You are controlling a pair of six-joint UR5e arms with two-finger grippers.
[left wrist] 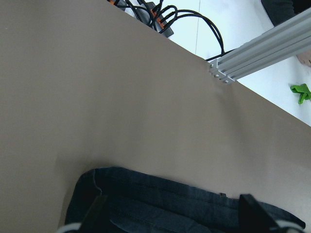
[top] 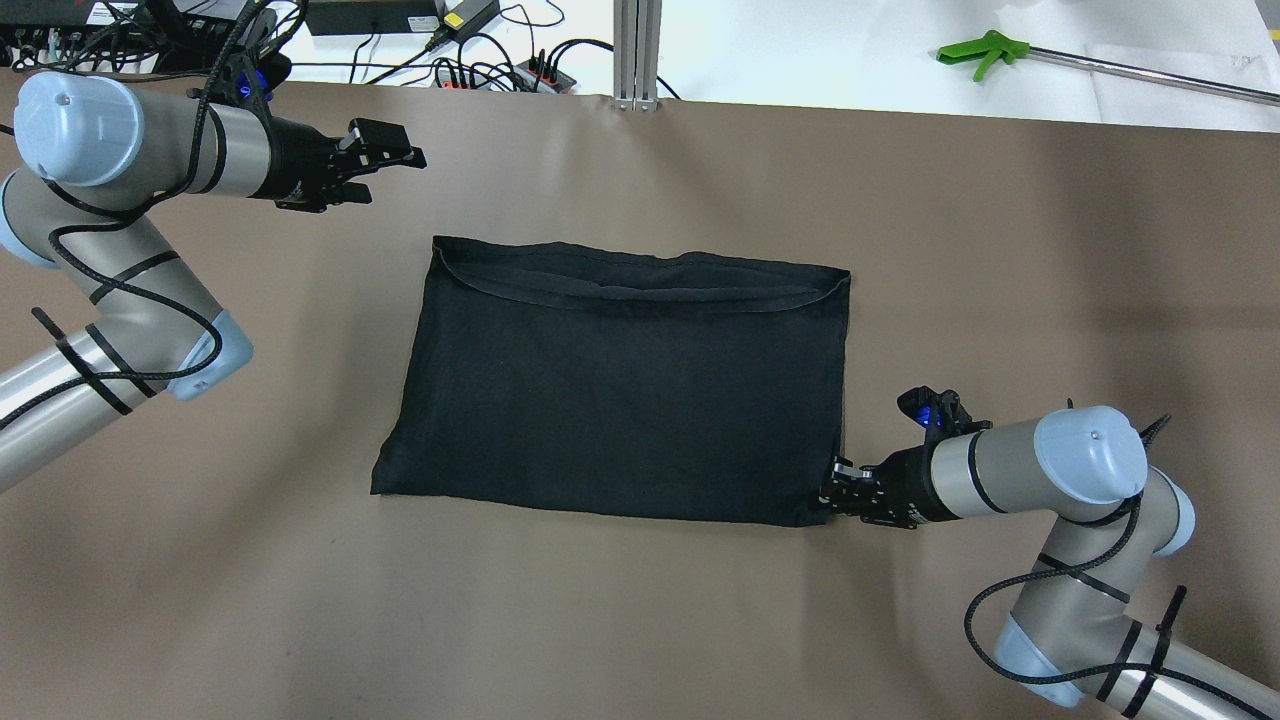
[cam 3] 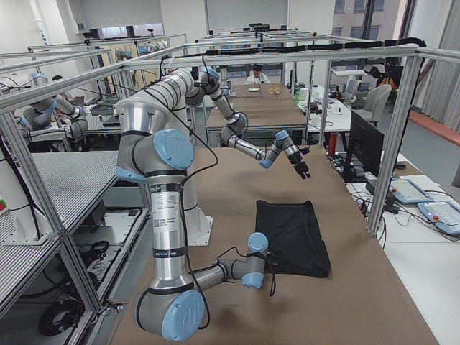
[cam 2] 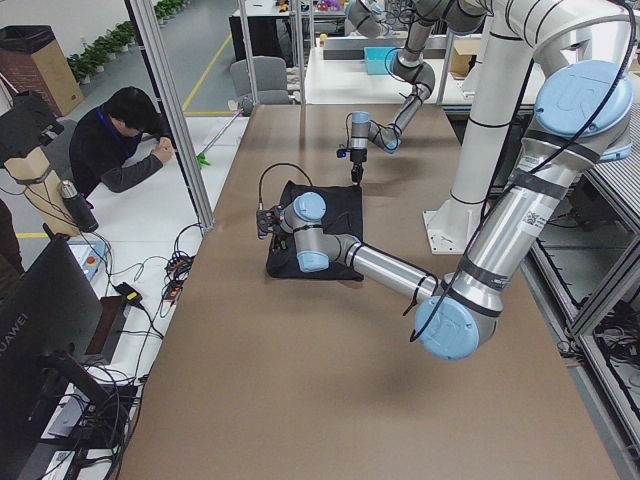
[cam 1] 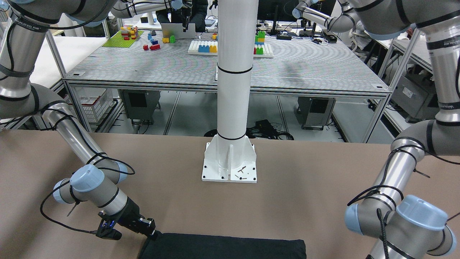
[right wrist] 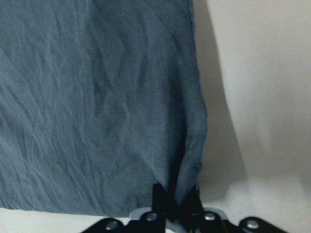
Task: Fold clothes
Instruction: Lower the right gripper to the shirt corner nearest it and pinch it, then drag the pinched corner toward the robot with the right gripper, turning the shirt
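Clothes: the black clothes [top: 620,390] lie flat on the brown table [top: 640,620], straight out in front of the white pedestal [cam 1: 230,162] and about centred on it. They make one tidy layered rectangle, and a curved hem shows along the edge farthest from the pedestal.

Right gripper: the right gripper [top: 833,491] is low at the corner of the cloth nearest the pedestal, on the pedestal's right. The wrist view settles it: the fingers [right wrist: 158,194] are pinched together on the fabric's edge, and a small ridge of cloth rises between them.

Left gripper: the left gripper [top: 394,174] is out on the pedestal's left, farther from the pedestal than the cloth's far edge. It sits just off that far corner and touches no cloth. Its jaws stand spread with nothing between them.

Left wrist view: bare table, with the hemmed corner of the cloth at the bottom of the view.

Green grabber tool: the green grabber tool [top: 975,52] lies on the white surface past the table edge, well out from the pedestal on its right.
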